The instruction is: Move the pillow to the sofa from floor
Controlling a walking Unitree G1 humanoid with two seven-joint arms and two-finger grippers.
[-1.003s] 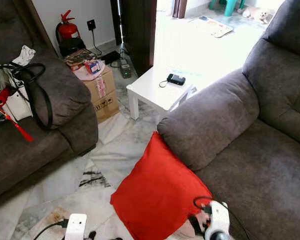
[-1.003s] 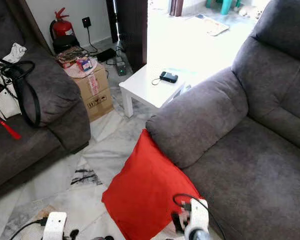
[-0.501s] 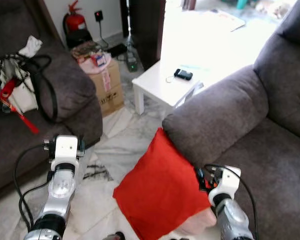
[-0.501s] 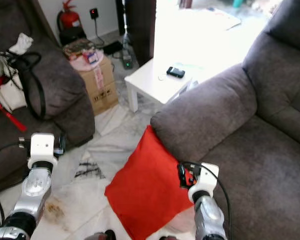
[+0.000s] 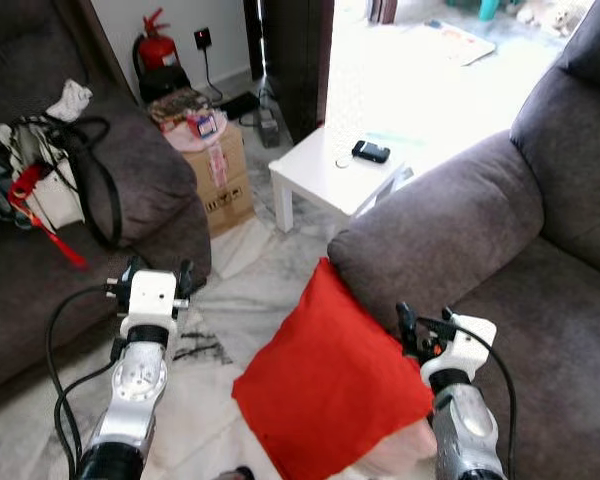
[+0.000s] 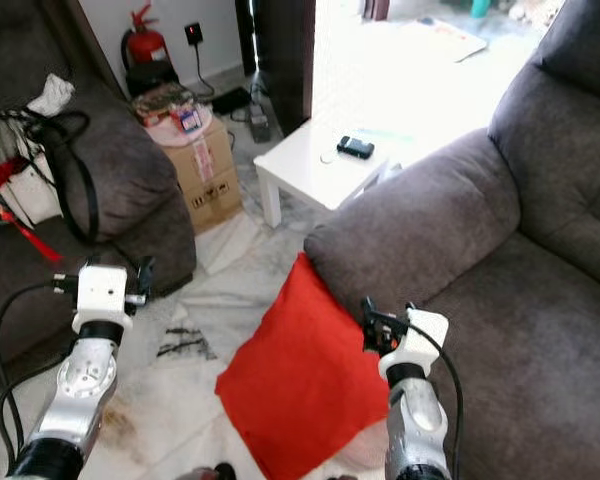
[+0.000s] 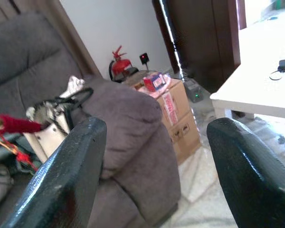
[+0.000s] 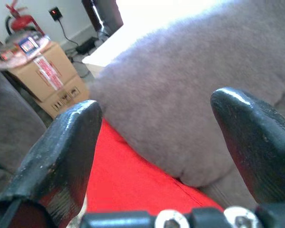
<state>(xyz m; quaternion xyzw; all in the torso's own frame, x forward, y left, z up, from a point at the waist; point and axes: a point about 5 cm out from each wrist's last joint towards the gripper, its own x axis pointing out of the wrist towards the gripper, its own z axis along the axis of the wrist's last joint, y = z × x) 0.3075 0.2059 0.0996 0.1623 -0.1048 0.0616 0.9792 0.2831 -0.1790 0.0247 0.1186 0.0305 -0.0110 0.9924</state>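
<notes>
Red pillow (image 5: 325, 390) on the floor (image 5: 250, 290), leaning against the sofa (image 5: 460, 220) armrest front, standing on a corner, long diagonal running up toward the armrest. Right gripper (image 5: 420, 325) is nearer, fingers spread, empty, at the pillow's upper right edge by the armrest. Left gripper (image 5: 158, 272) spread, empty, well apart on pillow's left.

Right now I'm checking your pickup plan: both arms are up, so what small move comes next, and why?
Probably keep raising both open grippers forward, clear of the red pillow. It leans on the floor against the sofa armrest. The right gripper hovers at its upper right edge, while the left gripper is off to its left, above the floor, so neither touches it yet.
</notes>
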